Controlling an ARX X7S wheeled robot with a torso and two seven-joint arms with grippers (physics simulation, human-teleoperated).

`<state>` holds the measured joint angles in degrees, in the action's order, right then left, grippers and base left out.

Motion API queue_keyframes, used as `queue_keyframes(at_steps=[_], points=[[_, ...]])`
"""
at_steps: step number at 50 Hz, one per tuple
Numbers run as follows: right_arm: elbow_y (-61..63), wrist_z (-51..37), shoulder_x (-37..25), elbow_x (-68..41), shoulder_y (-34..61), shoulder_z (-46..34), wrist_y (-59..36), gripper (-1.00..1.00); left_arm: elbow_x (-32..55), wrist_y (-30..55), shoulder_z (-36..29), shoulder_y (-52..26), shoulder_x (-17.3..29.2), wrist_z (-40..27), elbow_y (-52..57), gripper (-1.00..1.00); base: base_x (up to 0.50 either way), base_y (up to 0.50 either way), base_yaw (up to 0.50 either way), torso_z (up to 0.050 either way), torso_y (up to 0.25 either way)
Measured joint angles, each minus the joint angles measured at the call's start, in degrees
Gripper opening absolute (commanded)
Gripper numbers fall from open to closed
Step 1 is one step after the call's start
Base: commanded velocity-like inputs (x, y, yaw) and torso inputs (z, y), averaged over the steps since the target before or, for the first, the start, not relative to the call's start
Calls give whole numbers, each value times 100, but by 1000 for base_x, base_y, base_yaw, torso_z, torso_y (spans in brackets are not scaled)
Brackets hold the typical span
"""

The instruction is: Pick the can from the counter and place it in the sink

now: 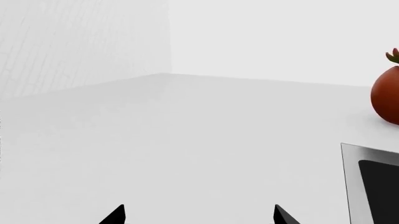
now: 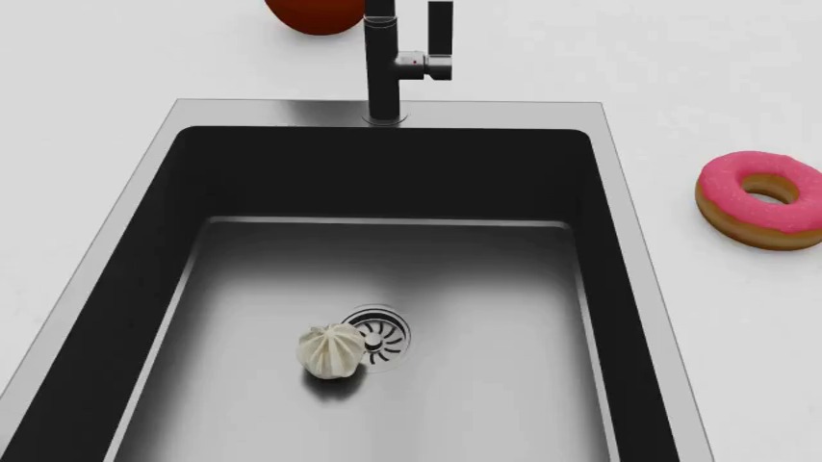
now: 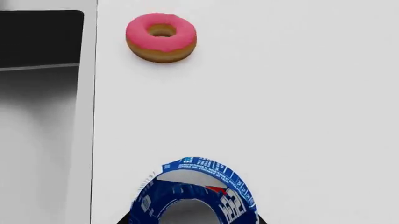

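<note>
Can (image 3: 193,196) sitting nearest right wrist camera, low between right gripper (image 3: 192,220) fingers; only dark finger slivers showing either side, so cannot tell whether pinching or merely flanking. Can lying over counter (image 3: 281,116), just beside sink (image 3: 87,116) rim, not yet in basin.

Left gripper (image 1: 198,215) hovering spread over bare counter, holding nothing, near sink corner.

Pink donut (image 3: 160,37) resting farther along rim, apart from can. Inside sink: pale ridged lump (image 2: 331,350) touching drain (image 2: 379,337). Faucet (image 2: 392,63) standing at far rim, tomato (image 2: 315,14) behind. Path into basin appearing unobstructed.
</note>
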<state>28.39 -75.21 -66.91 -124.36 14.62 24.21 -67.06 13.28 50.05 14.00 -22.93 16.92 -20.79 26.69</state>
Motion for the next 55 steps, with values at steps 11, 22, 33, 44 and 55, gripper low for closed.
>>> queue_keyframes(at_steps=[11, 22, 33, 44, 55], points=[[-1134, -46, 478, 138, 3583, -2692, -439, -100, 29, -4, 8, 36, -4, -15, 30, 100, 0, 0, 0, 0, 0], [-2581, 1234, 1833, 1514, 5824, -4165, -1020, -100, 50, -34, -35, 57, -30, -29, 25, 100, 0, 0, 0, 0, 0], [-4134, 3329, 3034, 3337, 6993, -5364, -933, -100, 65, -48, -99, 107, -65, -59, 86, 100, 0, 0, 0, 0, 0], [-6288, 5802, 4366, 5044, 7826, -6878, -369, -100, 92, -53, -137, 125, -84, -80, 131, 100, 0, 0, 0, 0, 0], [-8767, 7883, 5849, 6370, 8079, -8240, 798, -100, 141, -108, -125, 159, -101, -77, 162, 100, 0, 0, 0, 0, 0]])
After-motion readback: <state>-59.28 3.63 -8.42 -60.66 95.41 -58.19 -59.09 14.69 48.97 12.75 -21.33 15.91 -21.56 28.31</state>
